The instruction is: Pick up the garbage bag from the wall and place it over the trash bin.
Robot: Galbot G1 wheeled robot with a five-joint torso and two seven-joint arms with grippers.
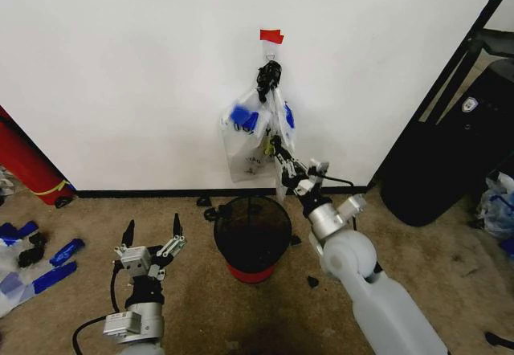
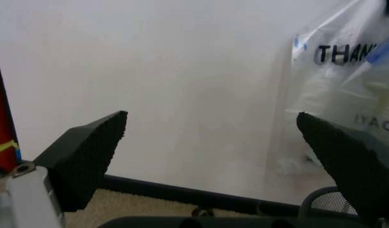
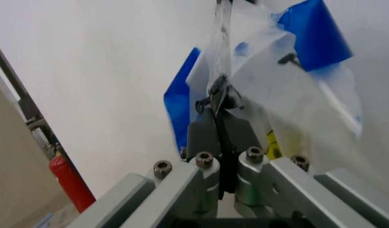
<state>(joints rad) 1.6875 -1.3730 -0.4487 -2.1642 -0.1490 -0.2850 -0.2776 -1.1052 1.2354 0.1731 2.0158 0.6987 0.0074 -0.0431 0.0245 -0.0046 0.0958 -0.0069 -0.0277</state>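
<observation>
White-shelled arms end in grey metal tools, the left tool [image 1: 152, 232] with black tapered fingers [image 2: 86, 156], bolts and black cables.

floor: tan carpet [image 1: 64, 307] – baseboard: black [image 1: 161, 192] – right: large black rounded object

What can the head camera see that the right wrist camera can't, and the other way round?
Head view alone: the trash bin below the bag, the red tape on the wall, and the left gripper in the air above the carpet, jaws open. Right wrist view alone: a close look at the right gripper, jaws shut on a fold of plastic. Both: the garbage bag with its blue patches, hanging against the wall.
</observation>
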